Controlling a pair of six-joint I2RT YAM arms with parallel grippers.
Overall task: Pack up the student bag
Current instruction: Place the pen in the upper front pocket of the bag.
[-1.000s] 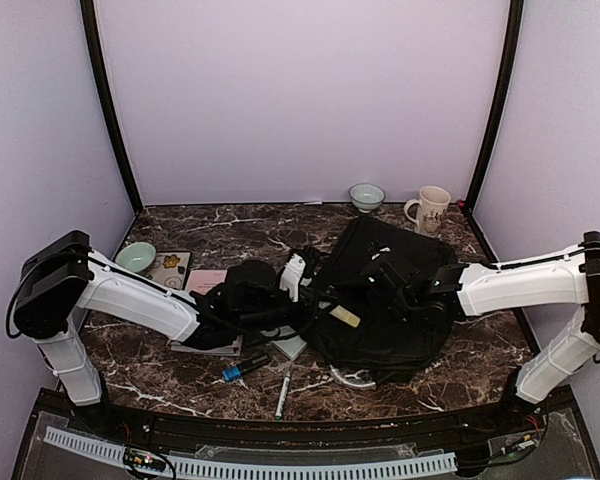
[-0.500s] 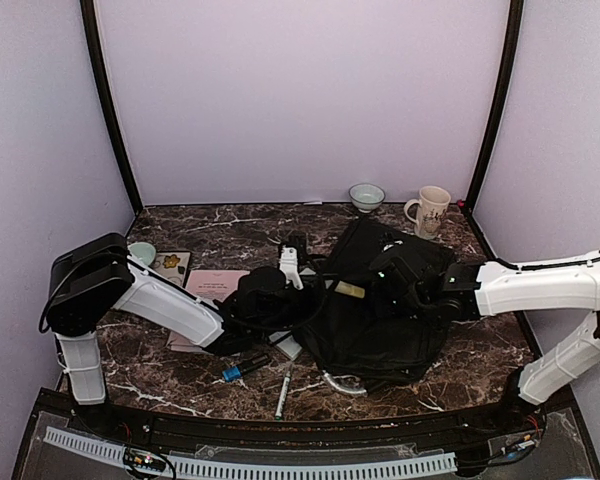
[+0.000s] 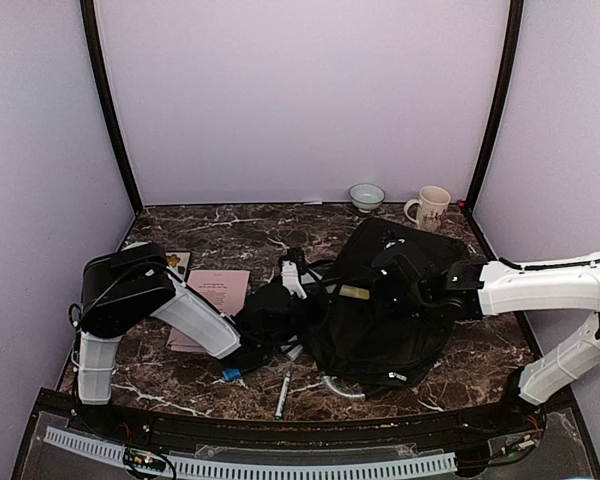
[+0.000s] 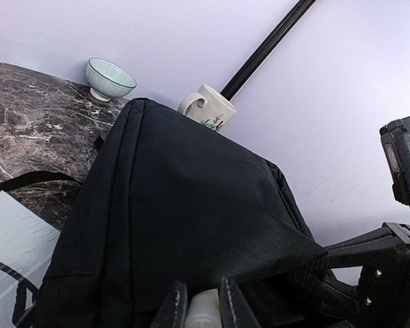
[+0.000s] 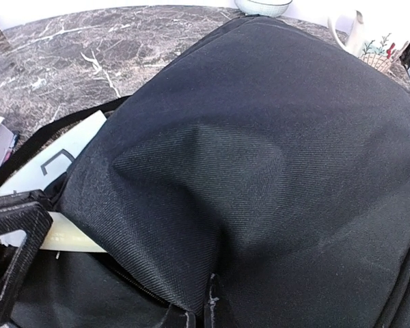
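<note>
Your landmark is the student bag point(image 3: 380, 335), which lies flat on the table point(image 3: 210, 235), right of the middle. Your right gripper point(image 5: 198, 311) is pressed together on a fold of the bag's top cloth, tenting it so that a mouth gapes on the bag's left side. Your left gripper point(image 4: 202, 295) pinches a pale bar point(image 5: 75, 240), and the bar's far end sits just under that raised cloth. The step in hand looks like feeding the bar into the bag. Hold the cloth high and steady with the right gripper, because if it sags the mouth will likely close on the bar. Push with the left along the bar's length, low and level, and let go only once it is well inside. A pink book point(image 3: 220, 290) waits left of the bag. A mug point(image 3: 430, 208) and a bowl point(image 3: 366, 195) stand behind the bag, and a pen point(image 3: 282, 392) lies in front of it.
</note>
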